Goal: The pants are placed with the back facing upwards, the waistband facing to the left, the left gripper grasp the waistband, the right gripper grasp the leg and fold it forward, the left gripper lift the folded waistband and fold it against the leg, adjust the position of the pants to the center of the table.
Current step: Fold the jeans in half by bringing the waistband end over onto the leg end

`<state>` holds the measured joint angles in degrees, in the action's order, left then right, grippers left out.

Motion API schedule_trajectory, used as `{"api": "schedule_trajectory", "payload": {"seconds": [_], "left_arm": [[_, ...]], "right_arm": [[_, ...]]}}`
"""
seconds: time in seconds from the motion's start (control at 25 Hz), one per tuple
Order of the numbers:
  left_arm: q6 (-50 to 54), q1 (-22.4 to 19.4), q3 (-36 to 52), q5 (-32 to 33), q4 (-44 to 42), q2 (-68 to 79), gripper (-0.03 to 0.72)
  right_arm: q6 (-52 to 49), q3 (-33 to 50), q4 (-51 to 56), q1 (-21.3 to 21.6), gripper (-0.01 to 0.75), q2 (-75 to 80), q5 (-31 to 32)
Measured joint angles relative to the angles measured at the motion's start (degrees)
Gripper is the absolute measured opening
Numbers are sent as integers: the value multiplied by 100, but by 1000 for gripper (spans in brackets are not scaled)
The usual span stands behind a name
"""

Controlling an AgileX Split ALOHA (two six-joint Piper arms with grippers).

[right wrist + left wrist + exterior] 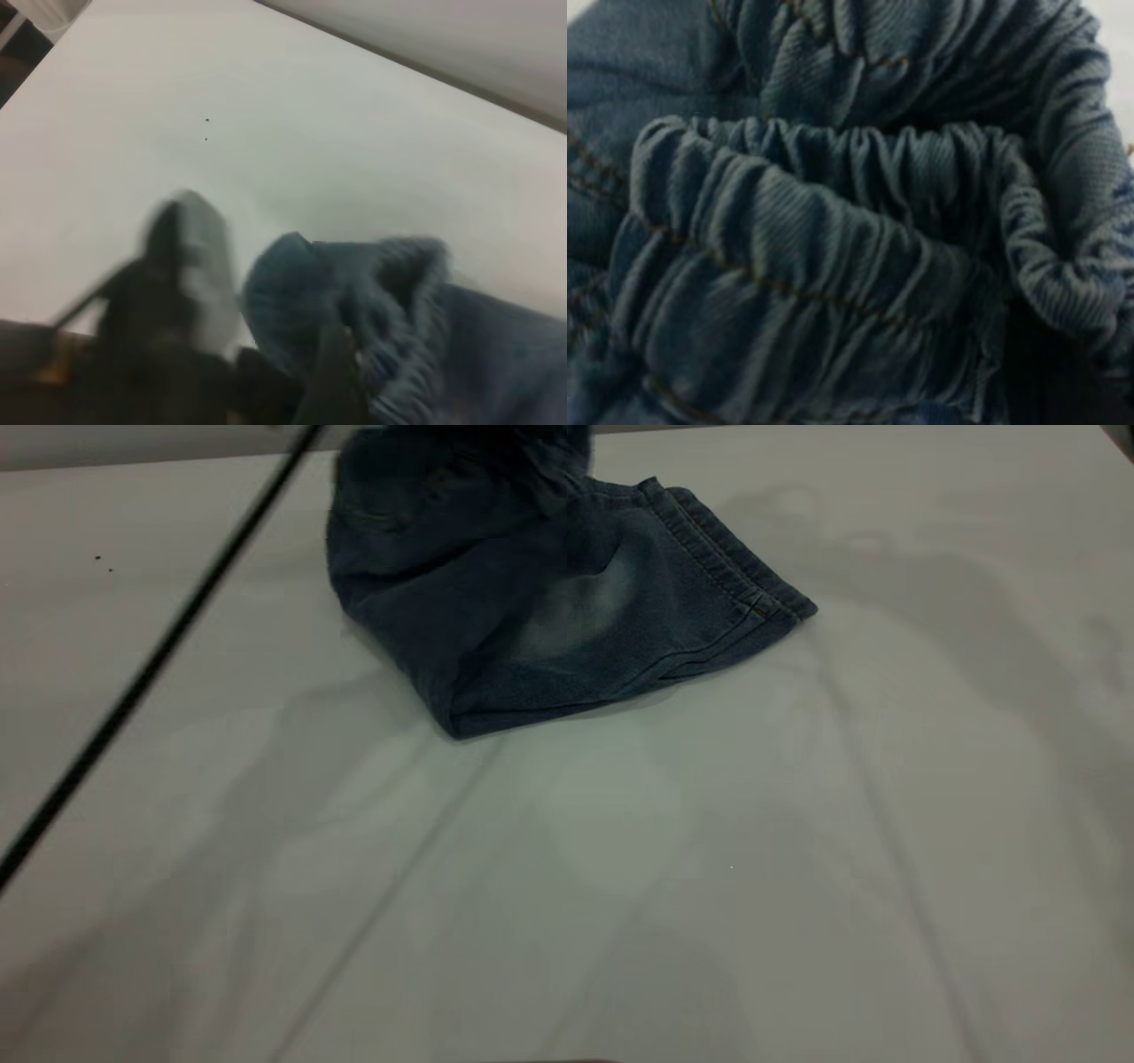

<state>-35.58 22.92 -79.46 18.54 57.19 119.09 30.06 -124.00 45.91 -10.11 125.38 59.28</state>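
The pants lie folded at the far middle of the table. The leg with its pale faded oval is on top, its hem pointing right. The pants' far edge rises dark out of the exterior view's top. The ruched waistband fills the left wrist view. In the right wrist view the waistband hangs bunched above the table, with the left gripper dark in front of the denim. Neither gripper shows in the exterior view.
A black cable runs slantwise over the table's left side. A blurred black claw with a pale grey block sits beside the lifted denim; I cannot tell whose it is. The table's far edge lies beyond the pants.
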Motion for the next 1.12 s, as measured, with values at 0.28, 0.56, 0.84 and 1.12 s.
{"api": "schedule_trajectory", "payload": {"seconds": [0.28,0.56,0.84,1.12], "left_arm": [[0,22,-729,649,-41,850,83],[-392,29,-953,1050,-475,897,386],[-510,12,-1190,1362,-1255,409,676],[13,-171,-1190,1514,-2484,-741,627]], "right_arm": [[-56,0,-47,1,518,0,46],[-98,0,-198,1,517,0,66],[-289,0,-602,8,517,0,66],[-516,0,-1054,-29,516,0,183]]}}
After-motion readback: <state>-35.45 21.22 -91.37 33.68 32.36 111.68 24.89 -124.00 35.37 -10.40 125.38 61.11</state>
